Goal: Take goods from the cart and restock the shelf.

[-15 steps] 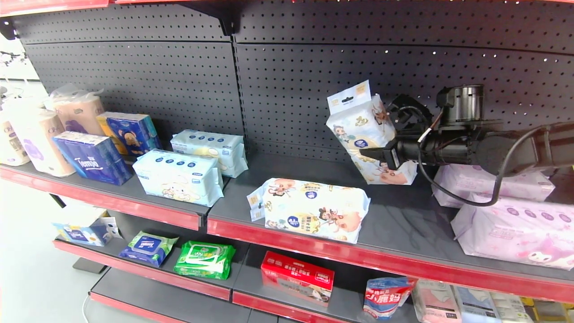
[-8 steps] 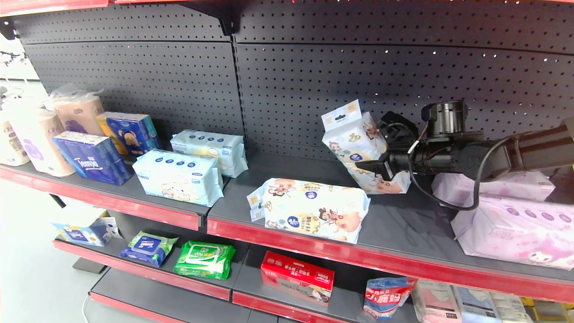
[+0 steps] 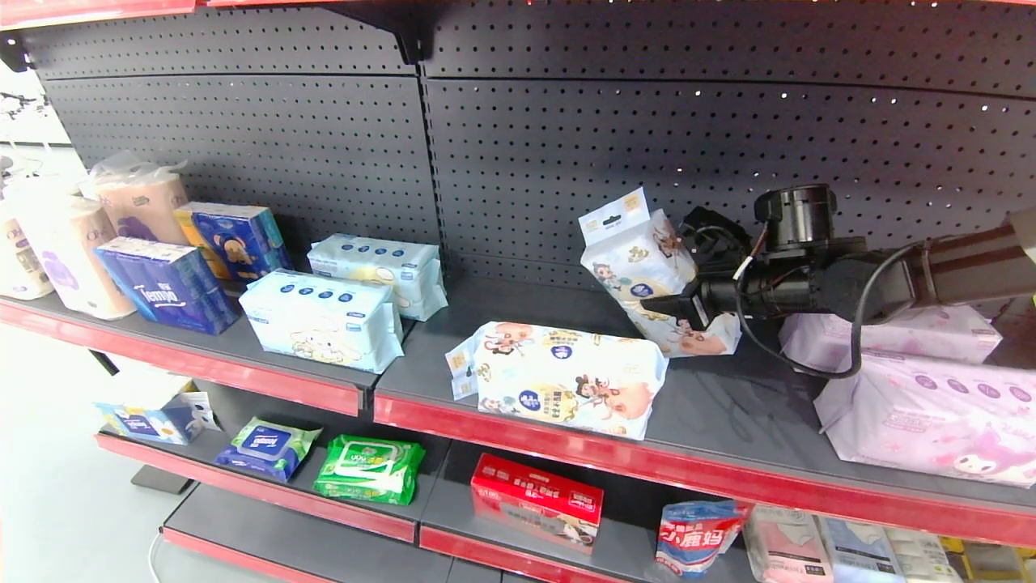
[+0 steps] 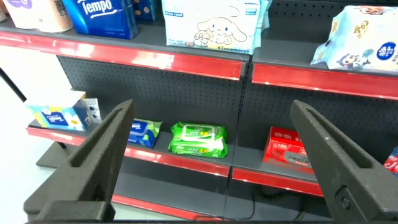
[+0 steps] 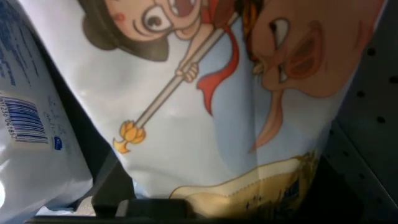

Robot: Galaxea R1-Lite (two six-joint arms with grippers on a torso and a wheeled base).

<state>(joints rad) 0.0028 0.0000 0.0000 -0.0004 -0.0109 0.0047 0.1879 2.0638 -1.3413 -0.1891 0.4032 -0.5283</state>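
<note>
**Right end effector grips cartoon tissue pack on the middle shelf**

Right end effector (image 3: 686, 279) is clenched on a cartoon-print tissue pack (image 3: 647, 263), one dark finger (image 3: 673, 305) across the pack's front face. The other finger is behind the pack and hard to make out. Pack is tilted, hang tab up, with its lower end at the shelf board (image 3: 728, 405); I cannot tell if it touches. It sits close to the pegboard back panel (image 3: 566, 146), behind a matching cartoon pack lying flat (image 3: 566, 376) at the shelf's front edge, and apart from it. Pink tissue packs (image 3: 931, 405) lie just to the right, under the right arm.

In the right wrist view the held pack's printed film (image 5: 217, 93) is right up against the camera, with a dark finger (image 5: 155, 205) at its edge.

Left end effector (image 4: 211, 162) is released and grasping nothing, its two dark fingers (image 4: 93, 162) spread wide. It hangs in front of the lower shelves, with a green wipes pack (image 4: 198, 140) and a red box (image 4: 286, 149) seen between the fingers, well apart from them.

Further left on the middle shelf are white-and-blue tissue packs (image 3: 324, 320) and a blue tissue box (image 3: 166, 283).
</note>
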